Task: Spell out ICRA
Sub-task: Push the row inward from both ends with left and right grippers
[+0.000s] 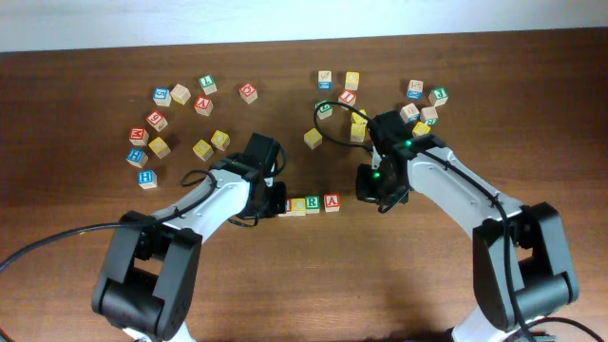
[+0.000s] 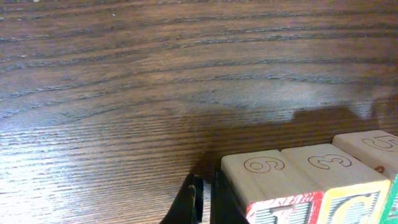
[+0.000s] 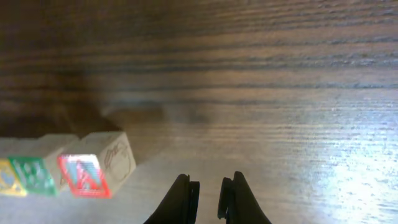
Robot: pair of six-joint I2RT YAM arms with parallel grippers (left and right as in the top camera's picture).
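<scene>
While the block row (image 1: 312, 203) is lying in line, the left gripper (image 2: 204, 190) is sitting just beside its left end, fingers nearly pressed together, empty; the right gripper (image 3: 209, 190) is hovering near its right end, likewise nearly closed and empty.

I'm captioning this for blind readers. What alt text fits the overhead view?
Two black-jointed white robot arms meet at a row of letter blocks in the middle of a dark wooden table: the left claw at the row's left end, the right claw just right of it. Loose blocks lie scattered behind.

Black-jointed white arms (image 1: 204, 199), black cables (image 1: 57, 239)
</scene>
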